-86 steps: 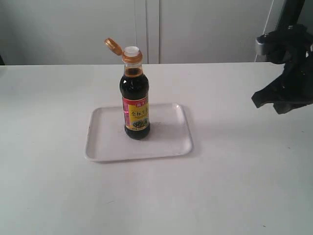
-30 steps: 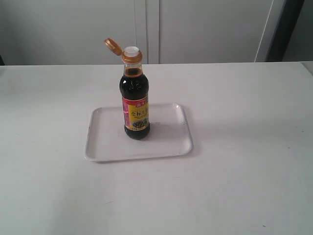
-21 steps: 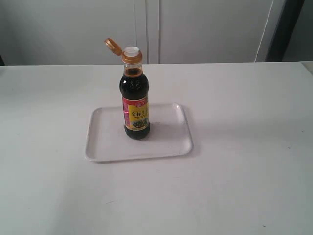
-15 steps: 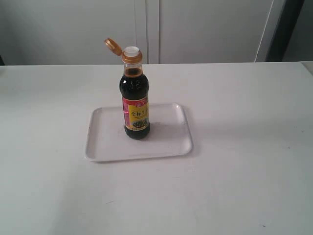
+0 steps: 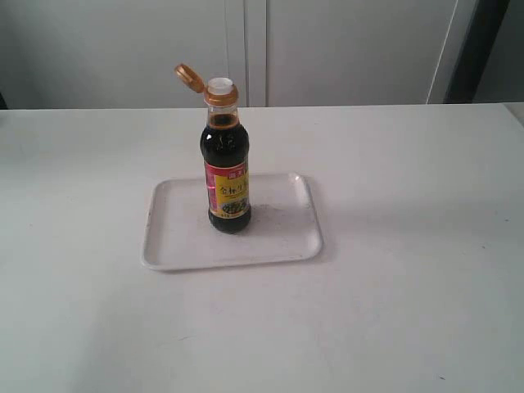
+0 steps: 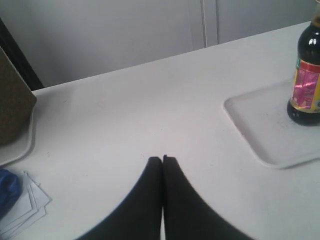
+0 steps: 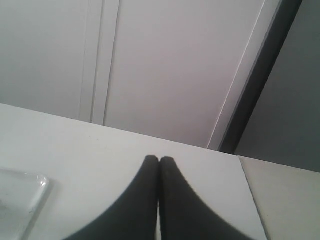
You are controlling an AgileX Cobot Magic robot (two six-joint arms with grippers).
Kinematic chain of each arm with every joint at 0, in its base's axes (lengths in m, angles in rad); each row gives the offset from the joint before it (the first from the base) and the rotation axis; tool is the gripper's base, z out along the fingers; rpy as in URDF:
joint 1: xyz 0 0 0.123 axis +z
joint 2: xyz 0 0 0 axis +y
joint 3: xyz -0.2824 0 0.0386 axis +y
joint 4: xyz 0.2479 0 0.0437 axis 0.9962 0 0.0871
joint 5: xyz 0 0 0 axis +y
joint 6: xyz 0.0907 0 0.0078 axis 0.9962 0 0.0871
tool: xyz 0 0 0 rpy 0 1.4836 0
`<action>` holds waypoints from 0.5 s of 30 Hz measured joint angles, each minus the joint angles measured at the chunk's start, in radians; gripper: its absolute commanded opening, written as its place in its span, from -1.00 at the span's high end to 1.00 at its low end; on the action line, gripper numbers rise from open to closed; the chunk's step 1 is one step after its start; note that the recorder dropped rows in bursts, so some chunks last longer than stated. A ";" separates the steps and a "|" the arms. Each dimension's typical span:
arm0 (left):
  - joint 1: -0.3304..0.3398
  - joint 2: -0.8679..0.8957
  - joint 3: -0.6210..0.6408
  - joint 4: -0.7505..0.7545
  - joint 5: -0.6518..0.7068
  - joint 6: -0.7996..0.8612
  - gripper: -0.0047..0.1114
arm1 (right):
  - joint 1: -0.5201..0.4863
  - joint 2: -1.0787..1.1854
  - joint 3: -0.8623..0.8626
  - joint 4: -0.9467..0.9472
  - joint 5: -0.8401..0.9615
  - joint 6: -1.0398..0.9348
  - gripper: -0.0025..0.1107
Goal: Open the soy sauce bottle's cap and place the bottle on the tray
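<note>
The small clear glass soy sauce bottle (image 5: 226, 164), dark brown inside with a yellow and red label, stands upright around the middle of the flat white rectangular plastic tray (image 5: 278, 233). Its round orange-brown flip-top cap (image 5: 189, 77) is tipped open beside the white spout. The tray lies on the plain white surface (image 5: 409, 262). The left end effector (image 6: 162, 159) and the right end effector (image 7: 159, 159) are each pressed together, pinching nothing.

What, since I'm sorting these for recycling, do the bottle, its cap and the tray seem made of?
The soy sauce bottle looks like clear glass, perhaps hard plastic: glossy highlights on its dark shoulder. The cap looks like orange-brown moulded plastic, flipped open on its hinge. The tray looks like white plastic, fairly matte, with rounded corners and a low moulded rim.
</note>
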 measured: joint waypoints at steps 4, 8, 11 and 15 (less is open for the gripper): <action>0.063 -0.083 0.093 -0.002 -0.006 0.000 0.92 | 0.000 0.000 0.000 0.000 0.000 0.000 0.96; 0.117 -0.173 0.191 -0.036 -0.006 0.002 0.92 | 0.000 0.000 0.000 0.000 0.000 0.000 0.96; 0.138 -0.212 0.243 -0.069 -0.008 0.002 0.92 | 0.000 0.000 0.000 0.000 0.000 0.000 0.96; 0.154 -0.233 0.315 -0.082 -0.008 0.002 0.92 | 0.000 0.000 0.000 0.000 0.000 -0.006 0.96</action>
